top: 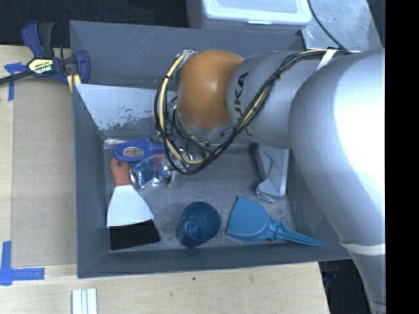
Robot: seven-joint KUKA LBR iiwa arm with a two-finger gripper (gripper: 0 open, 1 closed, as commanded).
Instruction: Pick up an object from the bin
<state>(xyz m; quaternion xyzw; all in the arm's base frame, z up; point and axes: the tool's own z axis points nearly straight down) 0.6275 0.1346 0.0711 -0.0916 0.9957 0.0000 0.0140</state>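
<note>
My gripper (187, 150) is low in the bin's back middle, and little of its dark body shows. Just to its left lies a blue round-bodied thing with a gold label (134, 151). A crinkled clear packet with blue print (151, 174) lies right below and left of the gripper, touching or nearly touching it. An orange-brown piece (119, 170) sits at the packet's left.
A white and black wedge-shaped thing (131, 220) lies at the front left. A dark blue cup (198, 224) and a light blue funnel (262, 226) lie along the front wall. A grey-white folded piece (273, 172) is at the right. The arm and its orange dome cover the bin's back right.
</note>
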